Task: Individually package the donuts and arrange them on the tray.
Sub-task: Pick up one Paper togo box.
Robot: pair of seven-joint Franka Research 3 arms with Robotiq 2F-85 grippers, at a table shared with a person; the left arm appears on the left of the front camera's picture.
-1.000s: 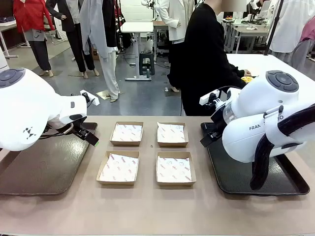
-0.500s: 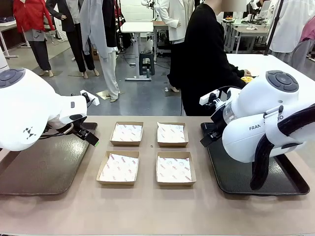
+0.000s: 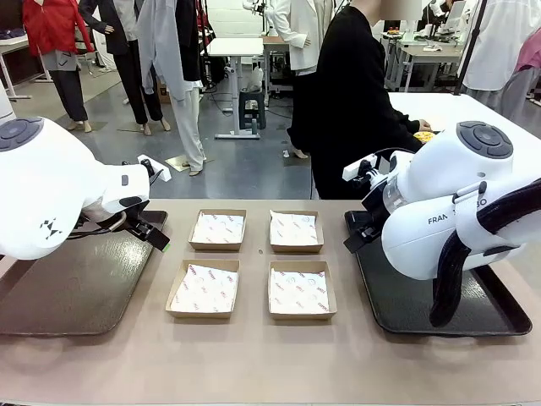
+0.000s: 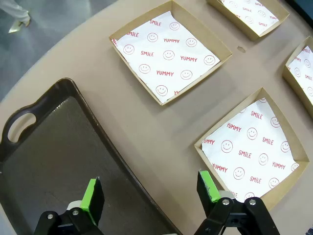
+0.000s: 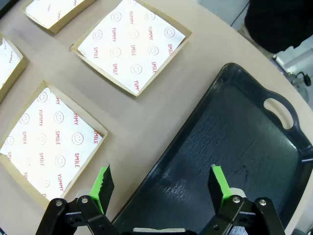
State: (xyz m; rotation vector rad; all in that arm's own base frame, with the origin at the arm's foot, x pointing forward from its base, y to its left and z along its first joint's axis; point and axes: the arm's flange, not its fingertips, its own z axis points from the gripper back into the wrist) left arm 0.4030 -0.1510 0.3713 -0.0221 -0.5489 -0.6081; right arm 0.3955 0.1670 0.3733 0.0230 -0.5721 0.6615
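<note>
Tabletop [image 3: 254, 364] carries four unfilled boxes [image 3: 217, 248]; left fingers [image 4: 92, 196] and right fingers [image 5: 103, 183] gape empty, so the likely risk is smeared soft icing or a donut landing off-centre.

The front camera is sitting high between the two arms, looking across the tabletop [image 3: 254, 364] toward the person [image 3: 355, 101] at the far side. The left wrist camera is peering steeply down past the left gripper [image 4: 149, 188], close above the left tray [image 4: 54, 161] (its handled end) and the paper-lined boxes [image 4: 171, 54]. The right wrist camera is doing likewise past the right gripper [image 5: 161, 177], over the right tray [image 5: 234, 147]. All three views are sharing those boxes at the tabletop's middle.
</note>
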